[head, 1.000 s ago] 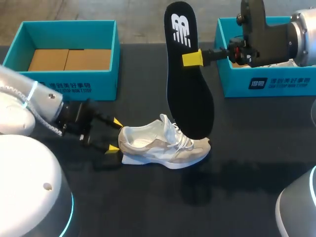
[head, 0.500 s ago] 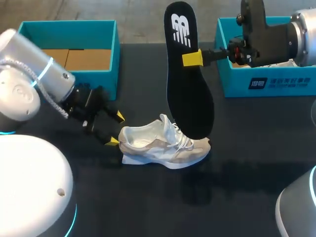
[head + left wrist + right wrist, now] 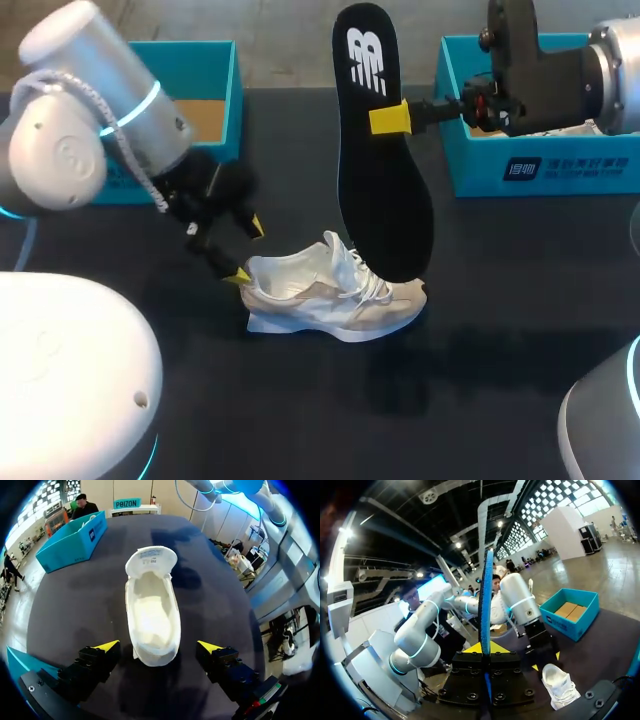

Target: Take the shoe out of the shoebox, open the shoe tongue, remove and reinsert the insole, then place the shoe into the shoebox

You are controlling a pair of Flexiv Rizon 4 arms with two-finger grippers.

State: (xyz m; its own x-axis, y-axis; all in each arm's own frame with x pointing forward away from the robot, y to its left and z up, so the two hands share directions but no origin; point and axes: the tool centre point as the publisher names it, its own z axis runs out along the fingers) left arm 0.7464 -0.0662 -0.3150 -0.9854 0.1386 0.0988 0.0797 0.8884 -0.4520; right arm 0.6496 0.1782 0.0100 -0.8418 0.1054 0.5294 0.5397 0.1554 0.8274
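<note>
Dark counter (image 3: pixel 500 300) carrying two open teal cardboard shoeboxes. One shoebox (image 3: pixel 225 70), with a brown cardboard floor, lies behind the left arm. The other shoebox (image 3: pixel 560 170) lies under and behind the right arm.

Long black foam insole (image 3: pixel 380 180) with a white logo near its upper end. It is clamped by the right jaws, whose yellow fingertips (image 3: pixel 388 118) press it from both sides above its middle. It stands on end, reaching well above and well below the jaws. In the right wrist view it shows edge-on as a thin blue-lit strip (image 3: pixel 485 595) rising from between the tips.

White and beige lace-up sneaker (image 3: pixel 330 295), resting on its sole on the counter, below and ahead of the right jaws. The insole's lower end hangs at the laces; contact cannot be judged.

Left jaws, wide open, above the sneaker's heel. In the left wrist view the heel end of the sneaker (image 3: pixel 152 615) lies between the two yellow fingertips (image 3: pixel 106 646), clear of both, toe pointing away from the jaws.
</note>
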